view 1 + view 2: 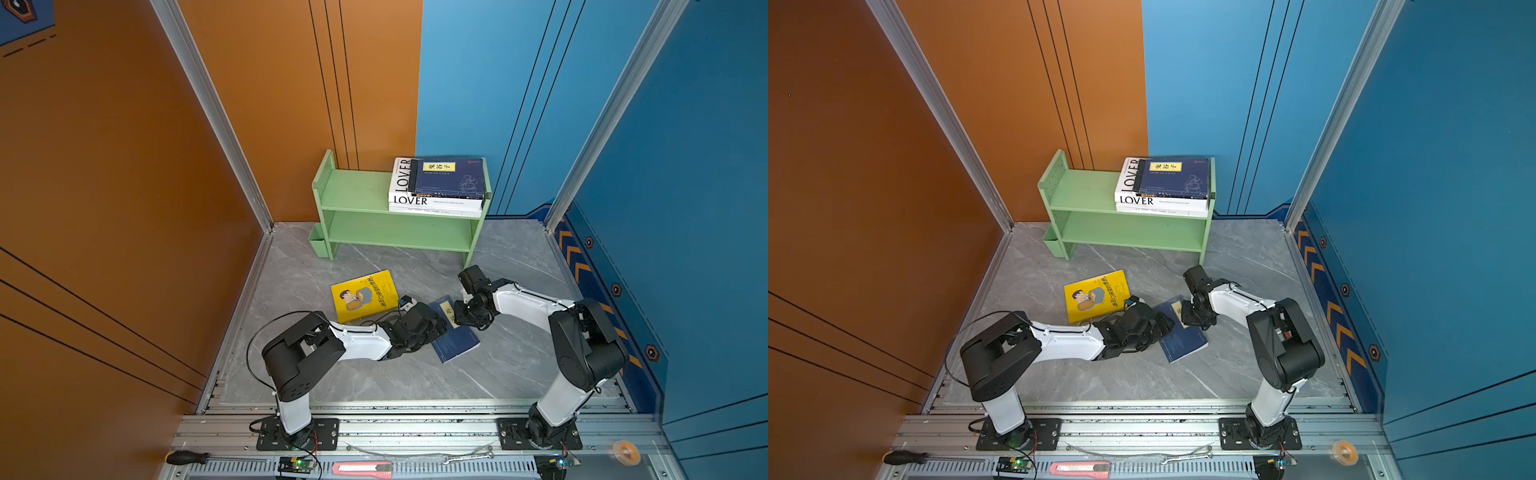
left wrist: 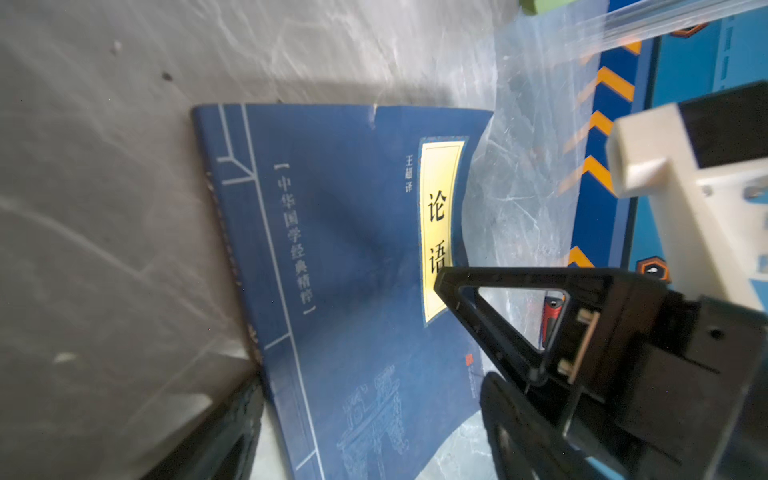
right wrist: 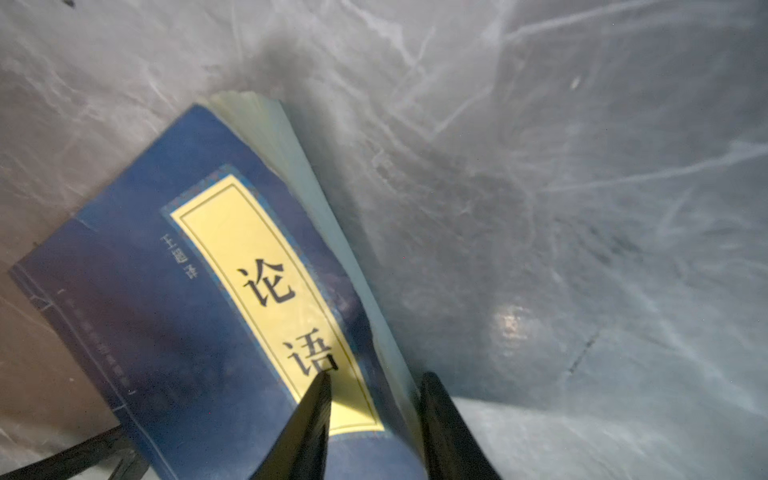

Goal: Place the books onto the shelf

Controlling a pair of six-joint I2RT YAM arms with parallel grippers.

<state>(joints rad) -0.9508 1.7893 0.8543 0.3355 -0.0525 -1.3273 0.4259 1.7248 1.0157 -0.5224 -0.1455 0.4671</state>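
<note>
Screwdriver (image 1: 187,457) and red utility knife (image 1: 361,468) sit on the front rail, out of play. Beyond them, two books lie on the grey tabletop (image 1: 519,365): yellow cartoon book (image 1: 365,296), flat and untouched, and navy book (image 1: 457,345) near it, between the arms. Shelf (image 1: 353,191) at the back wall carries a flat stack at the right end of its top tier: LOVER book (image 1: 409,200), lower white book (image 1: 436,212), second navy book (image 1: 451,176) on top, with a thin dark edge between. Lower tier bare. Looks like four shelved, two to go. Right hand (image 3: 376,376) pinches the navy book's fore edge, which is lifted with pages fanning. Soft cover, yellow title label, likely floppy. Left hand (image 1: 434,326) is spread wide over the spine side; contact unclear.
</note>
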